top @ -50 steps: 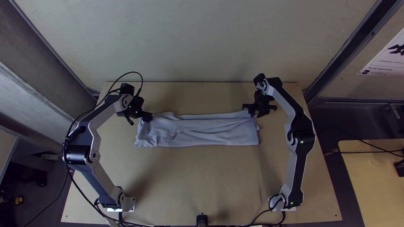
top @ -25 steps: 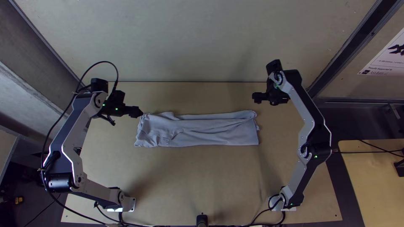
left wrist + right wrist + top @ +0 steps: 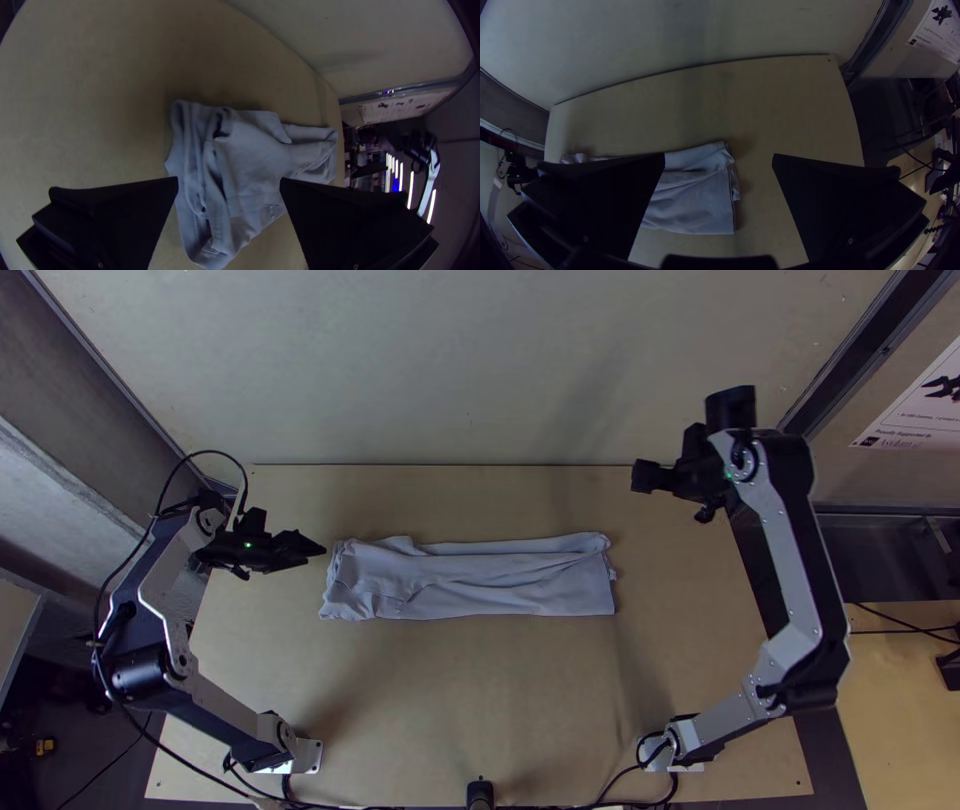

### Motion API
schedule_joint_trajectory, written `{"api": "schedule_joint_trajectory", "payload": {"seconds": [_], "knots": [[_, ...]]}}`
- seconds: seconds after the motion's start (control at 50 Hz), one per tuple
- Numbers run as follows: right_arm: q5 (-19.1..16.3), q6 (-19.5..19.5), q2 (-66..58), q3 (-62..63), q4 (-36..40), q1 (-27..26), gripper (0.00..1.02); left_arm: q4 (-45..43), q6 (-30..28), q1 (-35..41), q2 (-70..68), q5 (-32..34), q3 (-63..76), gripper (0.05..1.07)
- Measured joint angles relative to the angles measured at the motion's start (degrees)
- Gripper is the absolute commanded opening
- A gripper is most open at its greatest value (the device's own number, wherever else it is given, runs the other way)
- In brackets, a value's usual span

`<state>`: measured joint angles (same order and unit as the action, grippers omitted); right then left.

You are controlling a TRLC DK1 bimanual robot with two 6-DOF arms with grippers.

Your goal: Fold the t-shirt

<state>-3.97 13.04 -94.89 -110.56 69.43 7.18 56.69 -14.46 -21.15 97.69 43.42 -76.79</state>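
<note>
Both of my grippers have just let go of the t-shirt's (image 3: 470,578) far corners and drawn back. My left gripper (image 3: 229,180) has pulled out sideways and now hangs just beyond the cloth's left end; my right gripper (image 3: 719,155) has gone farther, up and outward toward the far right corner of the table (image 3: 480,700). In each, the fingers stand wide apart with nothing between them.

The shirt hasn't shifted as I withdraw. It lies across the middle of the table as a long, narrow strip, folded over in layers, its length running from my left side to my right. The right end finishes fairly straight, though a small bit of fabric pokes out past it. The left end is more rumpled, with loose rolls and creases bunched there, and shallow wrinkles run along the strip.

I take this to mean a lengthwise fold is finished and has held, so I am probably past the middle of the job. What seems left is shortening the strip, bringing one end in over the rest. For that I would want a grip through every layer; catching only the top one at the rumpled left end could drag the stack apart.
</note>
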Motion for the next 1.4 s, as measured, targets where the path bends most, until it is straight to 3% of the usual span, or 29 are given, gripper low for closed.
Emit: {"api": "schedule_joint_trajectory", "payload": {"seconds": [0.48,0.86,1.4], "knots": [[0.0,0.5,5.0,6.3,0.0,-1.7,0.99,2.2,-3.2,-2.4,11.7,5.5,1.7,1.03],[0.0,2.0,5.6,7.2,0.0,1.1,0.99,1.9,-5.0,-1.1,12.3,8.5,5.2,1.03],[0.0,2.8,9.8,11.0,0.0,1.1,0.99,-12.6,11.6,14.6,10.6,9.9,7.4,1.03]]}}
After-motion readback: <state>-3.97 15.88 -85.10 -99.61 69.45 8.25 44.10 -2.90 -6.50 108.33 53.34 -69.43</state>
